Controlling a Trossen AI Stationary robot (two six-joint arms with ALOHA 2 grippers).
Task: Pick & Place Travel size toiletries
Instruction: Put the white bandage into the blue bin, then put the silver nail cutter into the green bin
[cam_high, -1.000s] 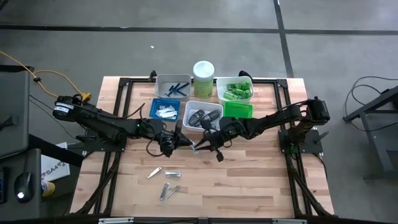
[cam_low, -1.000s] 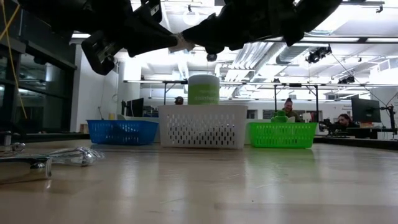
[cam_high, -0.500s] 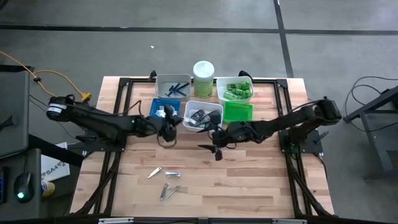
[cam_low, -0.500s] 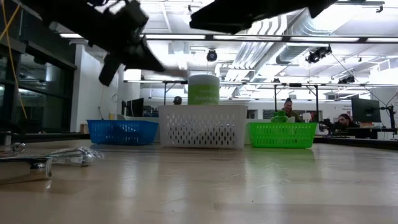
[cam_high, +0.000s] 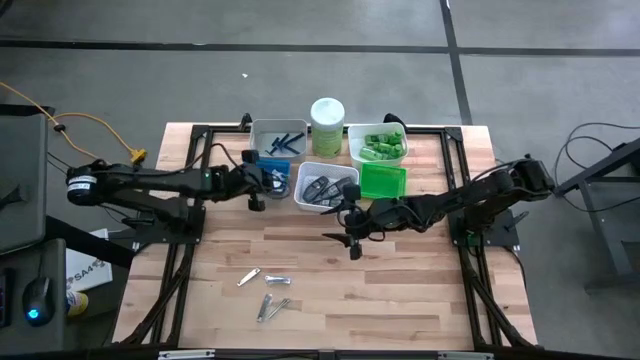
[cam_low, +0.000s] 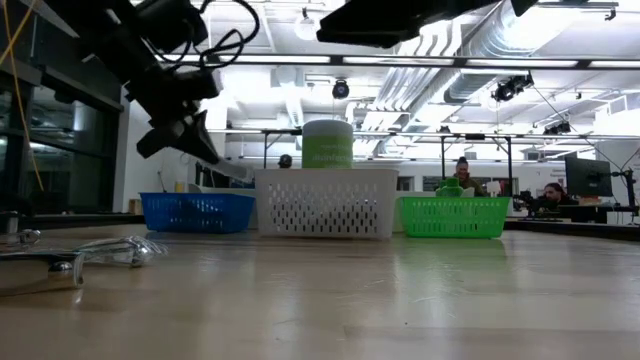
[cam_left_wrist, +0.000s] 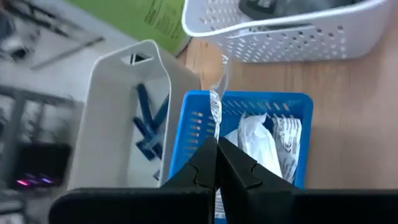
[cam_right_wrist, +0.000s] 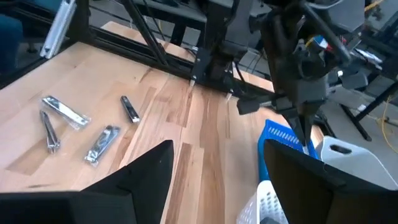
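My left gripper (cam_left_wrist: 216, 144) is shut on a clear packet (cam_left_wrist: 217, 99) above the blue tray (cam_left_wrist: 297, 106), which holds more clear packets (cam_left_wrist: 261, 140). From above, this gripper (cam_high: 268, 180) is over the blue tray (cam_high: 262, 166). My right gripper (cam_right_wrist: 217, 168) stands open above the table's middle (cam_high: 335, 238), with nothing between its fingers. Four silver clippers (cam_high: 250, 277), (cam_high: 277, 279), (cam_high: 270, 307) lie flat on the wood near the front. Blue razors (cam_left_wrist: 149, 130) lie in the grey tray (cam_left_wrist: 115, 99). My left gripper pinches one end of the clear packet (cam_left_wrist: 216, 138) between its two fingers. The fingers slant down toward the right and lie along the packet. The packet sticks out past the fingertips (cam_low: 228, 168), lifted clear above the blue tray.
At the back stand a white tray with dark oval cases (cam_high: 325, 187), a green tray (cam_high: 383, 178), a white tray of green tubes (cam_high: 378, 145) and a pale-green canister (cam_high: 327, 118). Bare wood lies between the trays and the clippers. People sit in the room behind (cam_low: 463, 175).
The two grippers met over the table's middle with the packet between them. My left gripper has since carried the packet toward the far left, over the blue tray. My right gripper no longer has the packet and has drawn back slightly to the right.
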